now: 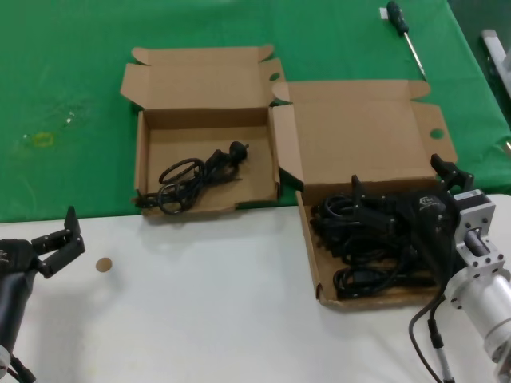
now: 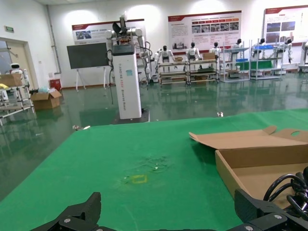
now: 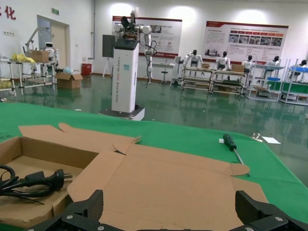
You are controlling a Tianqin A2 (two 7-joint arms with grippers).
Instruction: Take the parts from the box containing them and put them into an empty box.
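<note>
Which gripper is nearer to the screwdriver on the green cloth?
The right. The right gripper hangs over the box of power cords, on the same side as the screwdriver. The left gripper is open above the white table, far on the opposite side.

A bright green cloth (image 1: 72,96) covers the far part of the table; the near part (image 1: 200,319) is plain white with 1 small tan disc (image 1: 103,264). The 2 boxes, left (image 1: 152,171) and right (image 1: 367,136), are plain brown cardboard. The cords inside each, left (image 1: 196,174) and right (image 1: 375,247), are glossy black. Both grippers, left (image 1: 60,239) and right (image 1: 403,199), are black; the right arm's wrist housing (image 1: 483,295) is silver. A screwdriver (image 1: 403,32) far right has a dark handle and a pale metal shaft.
</note>
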